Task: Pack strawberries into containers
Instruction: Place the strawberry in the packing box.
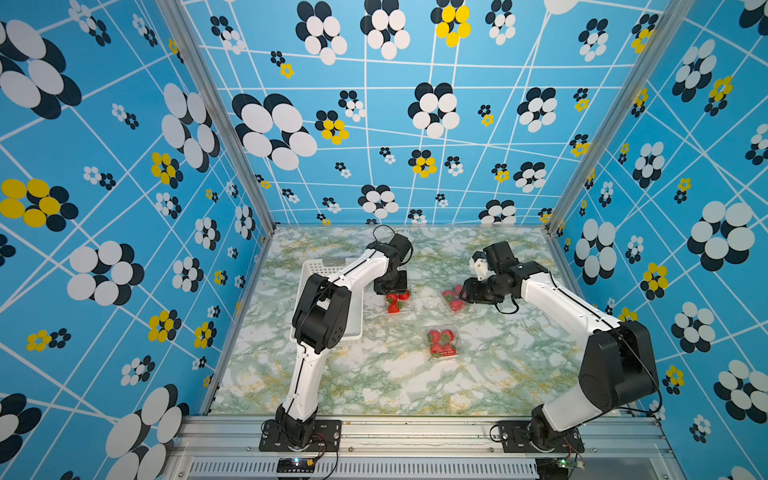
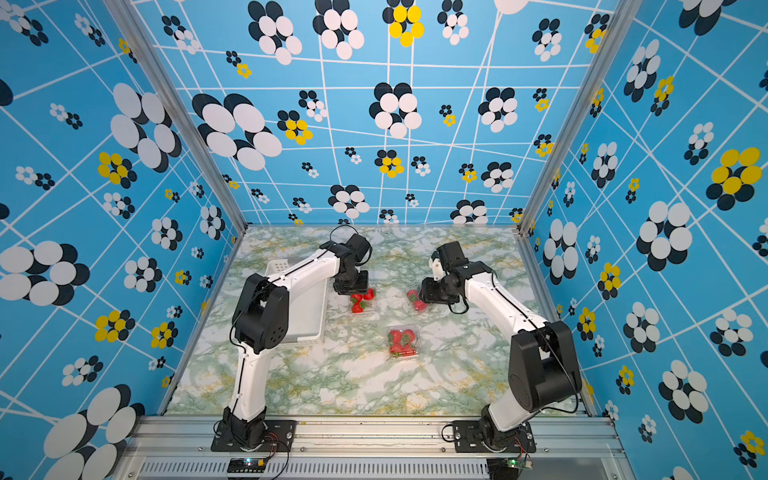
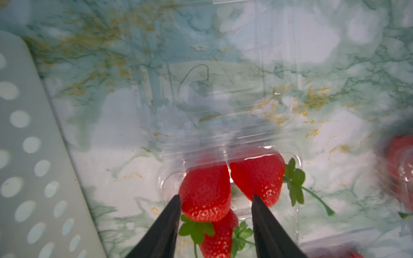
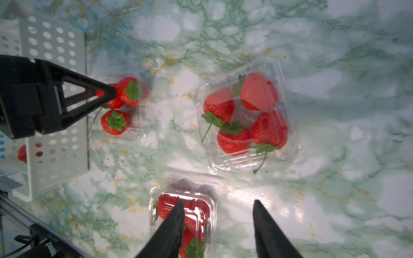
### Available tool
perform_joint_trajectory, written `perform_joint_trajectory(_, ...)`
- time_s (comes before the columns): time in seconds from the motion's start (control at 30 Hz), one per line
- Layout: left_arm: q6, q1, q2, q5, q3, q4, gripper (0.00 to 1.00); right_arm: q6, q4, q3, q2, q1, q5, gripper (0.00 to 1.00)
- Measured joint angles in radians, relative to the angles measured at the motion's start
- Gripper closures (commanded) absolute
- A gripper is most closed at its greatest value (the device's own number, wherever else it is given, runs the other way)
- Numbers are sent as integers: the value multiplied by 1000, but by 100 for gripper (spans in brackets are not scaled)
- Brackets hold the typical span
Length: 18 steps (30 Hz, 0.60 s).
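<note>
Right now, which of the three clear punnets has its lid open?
The punnet under the left gripper, beside the white perforated basket. Its three strawberries lie uncovered; the other two punnets are lidded.

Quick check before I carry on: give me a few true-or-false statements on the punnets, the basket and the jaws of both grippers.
1. The open punnet at the left gripper holds three strawberries. True.
2. The middle punnet has its lid open. False: the lid is shut over four berries.
3. The right gripper has its jaws clamped on a strawberry. False: they stand apart with nothing between them.
4. At least one leftover strawberry shows inside the white basket. True.
</note>
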<state>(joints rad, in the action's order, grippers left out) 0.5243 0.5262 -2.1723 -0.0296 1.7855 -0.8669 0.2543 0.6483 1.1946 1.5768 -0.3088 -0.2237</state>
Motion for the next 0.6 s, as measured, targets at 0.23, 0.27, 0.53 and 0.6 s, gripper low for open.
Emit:
perform_joint_trajectory(0.23,-1,-5,54,23,-26,-8,46,0,-4,-8,-3,0,-22,49)
perform_joint_trajectory(0.27,-1,-9,94,23,-50,-15,45,0,-6,-8,-2,0,-26,49)
perform_joint_trajectory(0.53,-54,-224,574,43,-266,-138,38,5,-41,-8,27,-17,-64,49)
perform_joint_trajectory(0.6,-71,-290,656,49,-332,-179,39,9,-56,-8,28,-32,-71,49)
